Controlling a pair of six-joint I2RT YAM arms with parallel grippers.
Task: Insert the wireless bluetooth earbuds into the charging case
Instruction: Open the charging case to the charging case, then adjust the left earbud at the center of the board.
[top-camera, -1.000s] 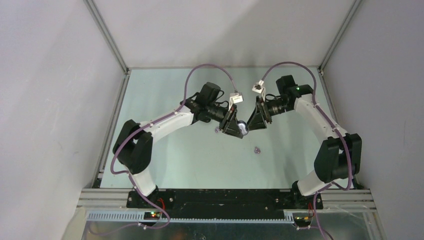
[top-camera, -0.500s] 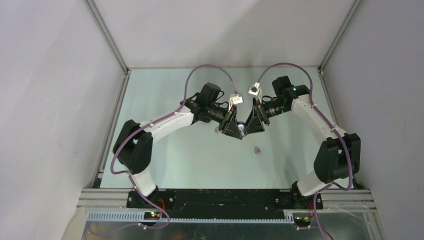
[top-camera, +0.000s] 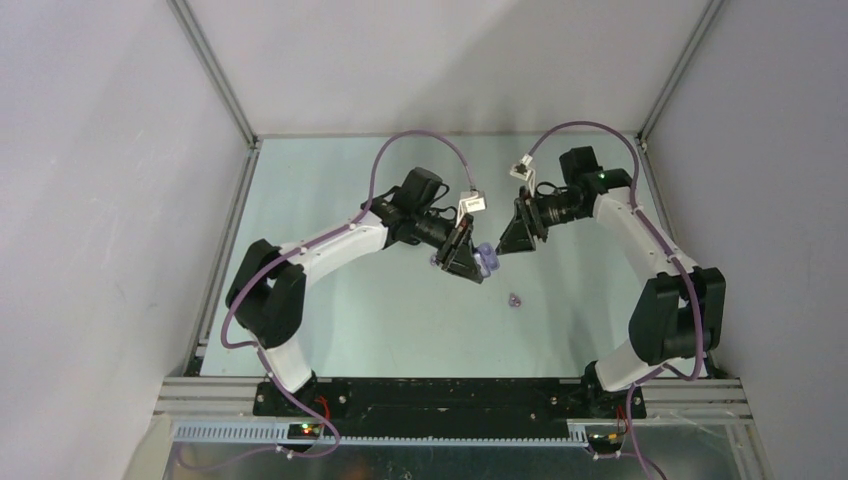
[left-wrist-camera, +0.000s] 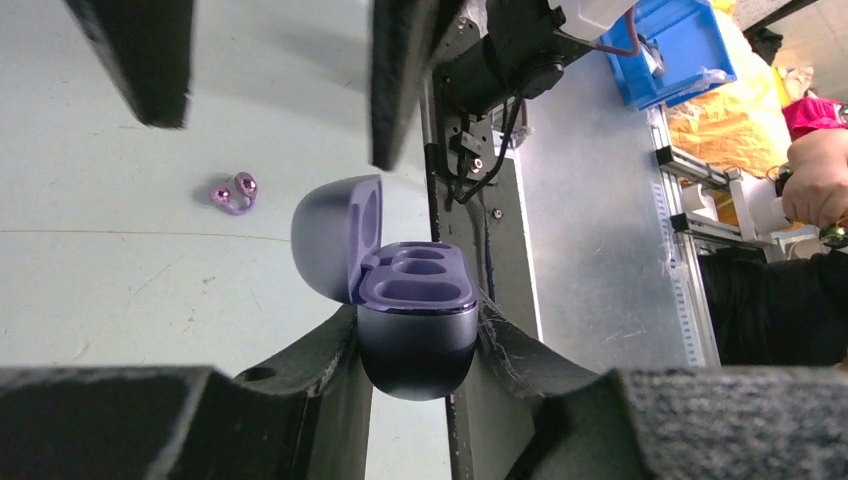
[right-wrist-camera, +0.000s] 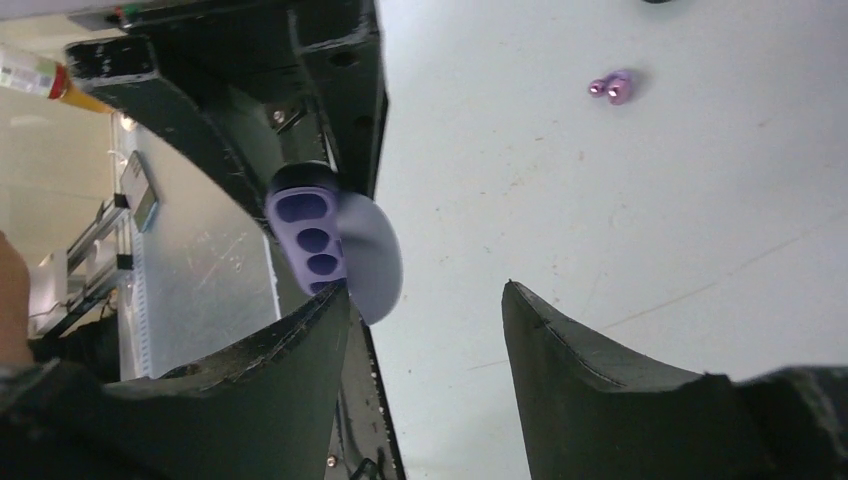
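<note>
My left gripper is shut on the lilac charging case and holds it off the table. In the left wrist view the case sits between my fingers with its lid open to the left and its sockets empty. My right gripper is open and empty, just right of the case and apart from it. The case also shows in the right wrist view, left of the right gripper. Two small lilac earbuds lie apart on the table. No black buds show clearly.
A small dark object lies on the table beside the left gripper. The pale green table is walled by grey panels on three sides. The black base rail runs along the near edge.
My right gripper has drawn back to the right, away from the case it was close against. The left gripper still holds the case in about the same place.
</note>
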